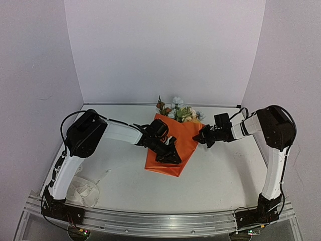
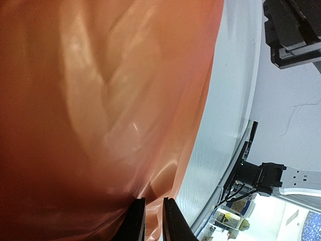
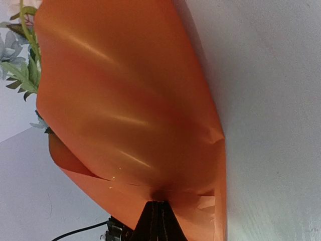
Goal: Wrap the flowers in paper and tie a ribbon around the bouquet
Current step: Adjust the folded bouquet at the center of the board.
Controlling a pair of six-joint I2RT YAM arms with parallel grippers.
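the right gripper (image 3: 159, 213) pinches the edge of the orange paper (image 1: 183, 138). the left gripper (image 2: 153, 223) pinches it too. flowers (image 1: 178, 111) poke out.

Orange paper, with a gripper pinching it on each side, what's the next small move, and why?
Probably the right gripper should carry its pinched edge of the paper over toward the left gripper, closing the wrap. The sheet looks loosely folded, not tapered, the flowers poke out its far end, and the ribbon lies unused.

flowers (image 1: 178, 111): stems hidden under paper (image 1: 183, 138) | left wrist view: paper blurred, cropped by edges
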